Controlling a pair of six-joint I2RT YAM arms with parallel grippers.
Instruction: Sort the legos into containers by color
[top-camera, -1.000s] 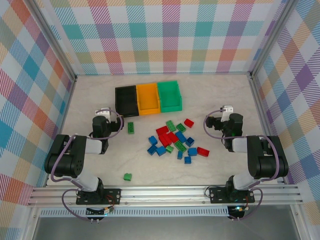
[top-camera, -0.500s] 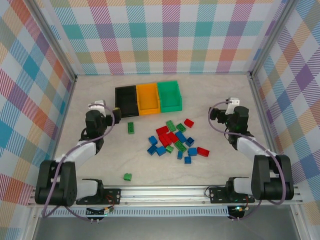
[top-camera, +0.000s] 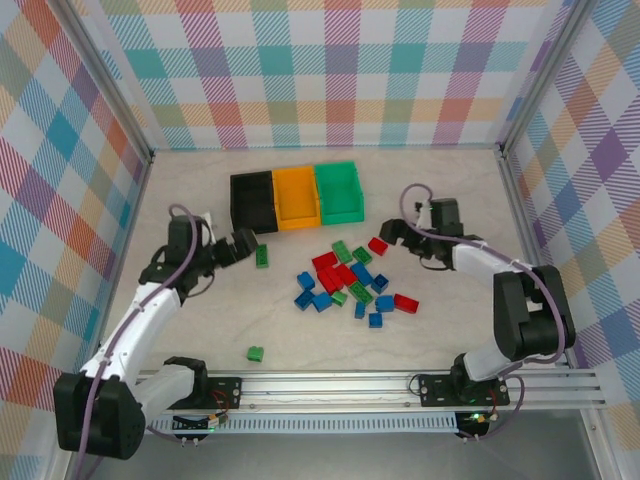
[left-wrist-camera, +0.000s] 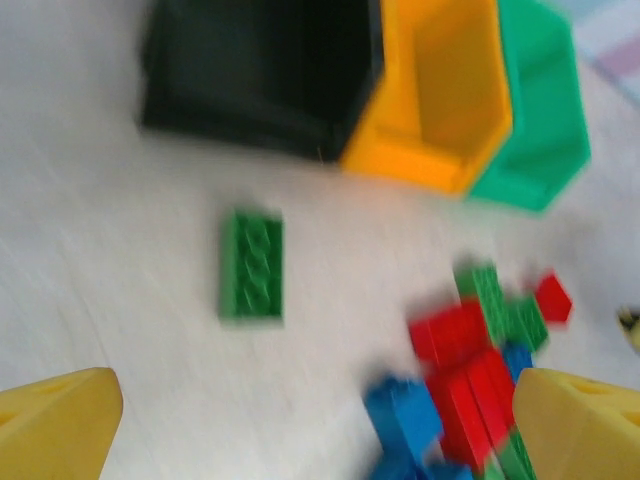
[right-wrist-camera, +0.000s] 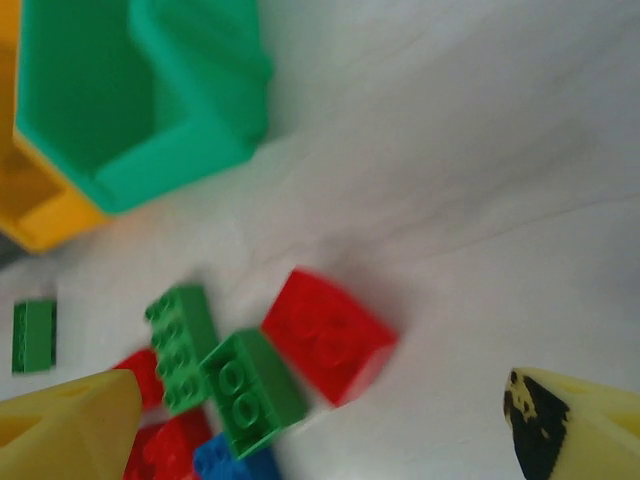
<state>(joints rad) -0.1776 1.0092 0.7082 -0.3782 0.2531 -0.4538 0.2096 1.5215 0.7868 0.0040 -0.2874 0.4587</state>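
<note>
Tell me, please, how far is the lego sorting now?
Nothing is sorted yet: the black bin, orange bin and green bin look empty. Nothing is in hand: the left gripper is open near a lone green brick, the right gripper open near a red brick. Remaining: the whole pile and two stray green bricks.

black bin, orange bin, green bin; red, green and blue legos; pale marbled desk; pastel plaid walls; left pincer has yellow fingers.
</note>
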